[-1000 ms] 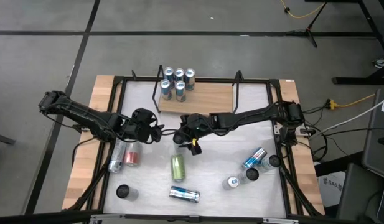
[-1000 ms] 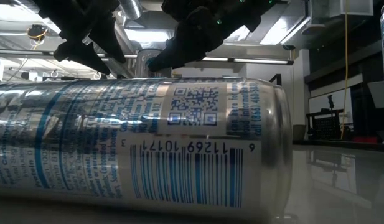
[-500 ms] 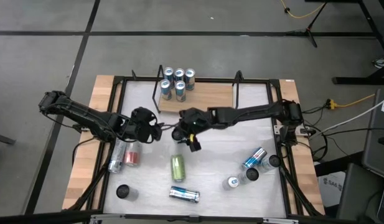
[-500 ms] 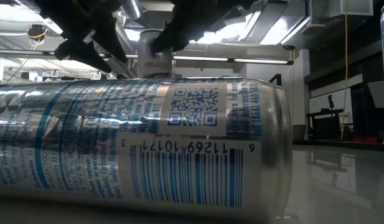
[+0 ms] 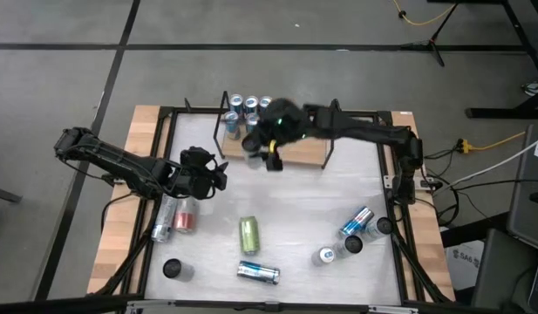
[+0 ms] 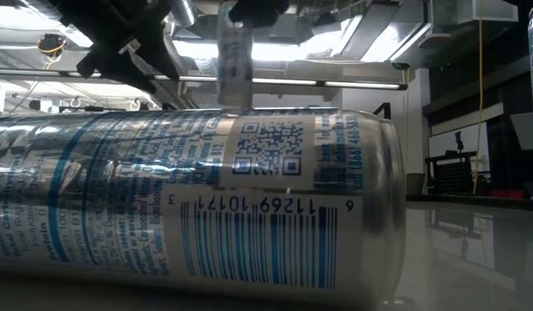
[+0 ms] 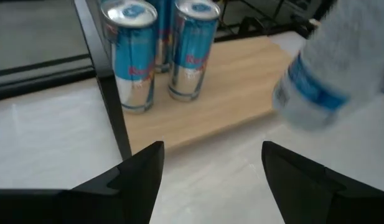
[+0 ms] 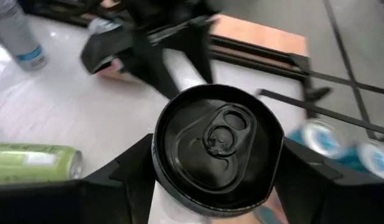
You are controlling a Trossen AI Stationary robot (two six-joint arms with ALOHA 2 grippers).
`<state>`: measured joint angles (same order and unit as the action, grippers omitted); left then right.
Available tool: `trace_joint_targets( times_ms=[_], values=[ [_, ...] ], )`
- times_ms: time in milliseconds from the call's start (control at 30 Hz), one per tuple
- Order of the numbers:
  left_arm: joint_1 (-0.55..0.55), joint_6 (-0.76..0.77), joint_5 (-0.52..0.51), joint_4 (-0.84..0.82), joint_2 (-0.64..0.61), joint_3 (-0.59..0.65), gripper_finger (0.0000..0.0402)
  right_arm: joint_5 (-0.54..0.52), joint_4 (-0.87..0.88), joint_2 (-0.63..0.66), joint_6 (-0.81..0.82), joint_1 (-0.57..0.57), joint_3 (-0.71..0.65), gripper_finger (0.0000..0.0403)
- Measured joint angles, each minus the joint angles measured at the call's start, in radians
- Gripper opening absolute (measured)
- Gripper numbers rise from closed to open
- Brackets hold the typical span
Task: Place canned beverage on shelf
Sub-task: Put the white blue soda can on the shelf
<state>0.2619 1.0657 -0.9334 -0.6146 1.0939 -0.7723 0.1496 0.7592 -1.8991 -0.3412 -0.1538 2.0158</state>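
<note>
Right gripper is clamped on a can, one finger on each side of its body. Can has a black lid with the pull tab uppermost; the right wrist view looks straight down onto that lid, so the long axis is upright, lid up. In the low view the same can hangs vertical, clear of the desk, its body pale with light blue lettering.

From above, the held can sits at the near edge of the shelf, just beside the five blue-and-silver cans already standing at the shelf's left end. I cannot tell whether it has touched the board.

Right arm reaches from its base at the desk's right side, across and over the shelf's wooden board, wrist bent downward.

Left gripper is open and carries nothing; its fingers are spread apart, aimed toward the shelf's left wire frame. It hovers over the desk near the left front corner of the shelf. Left arm extends in from the left edge, low and roughly level.

Loose on the desk: a green can lying on its side, a blue-silver can lying near the front.
</note>
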Motion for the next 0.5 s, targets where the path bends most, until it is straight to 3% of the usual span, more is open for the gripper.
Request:
trace_joint_targets(
  times_ms=[333,500],
  values=[
    [0.0,-0.002,-0.102,0.004,0.0,0.0,0.0263,0.012,0.179,0.101,0.006,-0.146,0.071,0.0247],
    [-0.001,-0.002,-0.142,0.004,0.0,0.0,0.0263,0.13,0.179,0.123,-0.003,-0.256,0.011,0.0248]
  ],
)
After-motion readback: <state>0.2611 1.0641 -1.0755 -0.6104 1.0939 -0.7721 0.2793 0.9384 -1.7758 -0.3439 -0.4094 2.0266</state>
